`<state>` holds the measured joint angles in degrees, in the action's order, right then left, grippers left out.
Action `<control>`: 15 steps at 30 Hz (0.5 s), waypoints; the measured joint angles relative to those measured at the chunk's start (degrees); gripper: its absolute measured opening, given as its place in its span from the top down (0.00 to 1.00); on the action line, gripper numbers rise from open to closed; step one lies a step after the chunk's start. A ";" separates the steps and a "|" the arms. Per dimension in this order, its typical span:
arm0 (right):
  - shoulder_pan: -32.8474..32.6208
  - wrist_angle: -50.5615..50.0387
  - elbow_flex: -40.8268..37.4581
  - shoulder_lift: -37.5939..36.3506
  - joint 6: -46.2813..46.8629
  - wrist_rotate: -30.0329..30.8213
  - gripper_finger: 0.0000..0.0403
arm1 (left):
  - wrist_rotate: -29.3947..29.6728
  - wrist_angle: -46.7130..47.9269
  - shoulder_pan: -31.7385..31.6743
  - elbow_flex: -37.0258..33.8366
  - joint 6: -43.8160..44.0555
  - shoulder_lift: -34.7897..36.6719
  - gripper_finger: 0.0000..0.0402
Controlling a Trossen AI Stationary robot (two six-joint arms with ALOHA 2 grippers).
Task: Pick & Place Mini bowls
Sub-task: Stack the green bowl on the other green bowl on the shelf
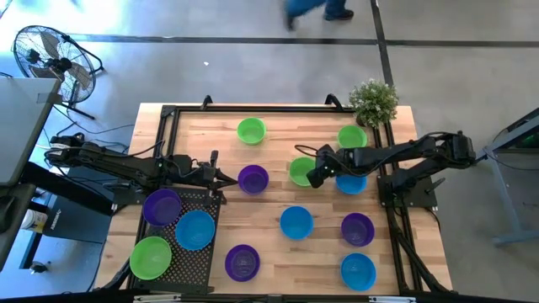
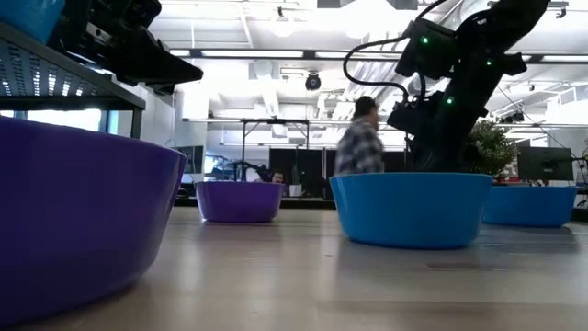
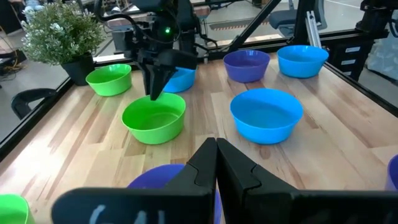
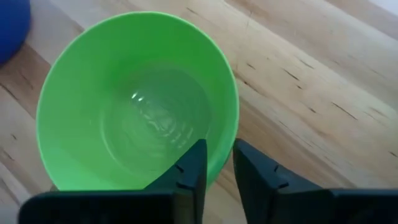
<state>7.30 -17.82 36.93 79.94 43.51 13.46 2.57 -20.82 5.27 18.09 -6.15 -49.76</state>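
A green mini bowl (image 1: 301, 171) (image 3: 154, 118) (image 4: 124, 106) stands on the wooden table near its middle. My right gripper (image 1: 314, 175) (image 3: 153, 93) (image 4: 219, 163) is at its rim on the right side, one finger inside the bowl and one outside, closing on the rim. A purple mini bowl (image 1: 253, 178) sits just left of it. My left gripper (image 1: 222, 178) (image 3: 216, 157) hangs shut and empty beside that purple bowl. Several more green, blue and purple mini bowls are spread over the table.
A black perforated tray (image 1: 192, 268) at the front left holds a purple (image 1: 162, 206), a blue (image 1: 194, 229) and a green bowl (image 1: 151, 257). A potted plant (image 1: 373, 101) stands at the back right corner. A person (image 2: 363, 138) passes behind the table.
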 joint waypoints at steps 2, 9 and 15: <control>0.31 -0.01 0.00 0.00 -0.07 0.04 0.87 | 0.00 -0.02 0.01 0.00 0.00 0.00 1.00; 2.09 0.14 0.00 0.01 -2.68 0.61 0.99 | 0.00 -0.02 0.01 0.00 0.00 0.00 1.00; 2.96 0.02 0.32 0.02 -3.94 0.32 0.98 | 0.00 -0.02 0.01 0.00 0.02 0.00 1.00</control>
<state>10.26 -17.80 37.25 79.96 39.57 13.78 2.57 -20.84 5.28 18.09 -6.13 -49.76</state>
